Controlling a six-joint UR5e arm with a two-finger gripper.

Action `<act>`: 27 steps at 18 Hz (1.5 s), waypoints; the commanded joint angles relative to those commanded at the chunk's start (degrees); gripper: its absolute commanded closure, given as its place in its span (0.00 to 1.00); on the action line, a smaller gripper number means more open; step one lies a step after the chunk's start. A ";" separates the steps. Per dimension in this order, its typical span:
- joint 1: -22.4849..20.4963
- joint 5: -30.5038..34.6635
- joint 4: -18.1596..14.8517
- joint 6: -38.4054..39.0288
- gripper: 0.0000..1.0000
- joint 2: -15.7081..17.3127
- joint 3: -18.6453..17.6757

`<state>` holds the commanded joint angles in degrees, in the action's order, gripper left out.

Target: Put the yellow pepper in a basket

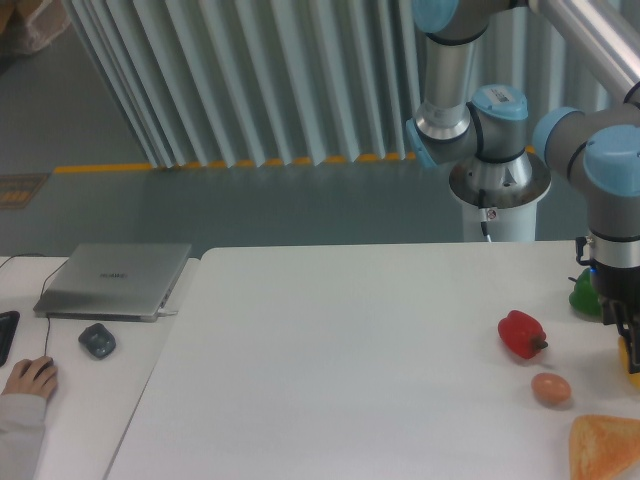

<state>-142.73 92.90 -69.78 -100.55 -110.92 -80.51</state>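
The fixed camera looks over a white surface (350, 350) with the robot arm (610, 170) coming down at the right edge of the picture. The tool (627, 335) is well above the surface, and it is cut by the frame edge, so I cannot tell if its jaws are apart or together. Next to the tool in the picture there is a small bright-yellow patch, which is the yellow pepper (626, 358); only a little piece of it shows, at the far right edge, and whether it is gripped I cannot tell. Behind the tool, a bit farther from the camera, lies the green pepper (583, 293), partly hidden by the arm. The red pepper (521, 334) lies to the left of the tool, near it but apart. In front of the red pepper sits a brownish egg (551, 388), and near the bottom right corner lies an orange-yellow piece like toast (605, 448). On the left, on a separate grey desk (90, 400), there is a closed laptop (115, 280), a dark mouse (97, 341) in front of it, and a person's hand (32, 377) resting at the lower left edge.
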 joint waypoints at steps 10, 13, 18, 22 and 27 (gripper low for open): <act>-0.18 0.61 -0.35 0.27 0.00 1.41 -2.37; -0.35 3.58 -0.09 -1.57 0.00 2.02 -3.69; -0.26 6.68 -0.35 -4.83 0.00 2.03 -3.61; -0.61 6.68 0.08 -6.66 0.00 2.20 -3.25; -0.88 11.15 1.83 -31.16 0.00 -0.34 -3.25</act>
<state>-143.61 104.05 -67.95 -131.70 -111.26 -83.76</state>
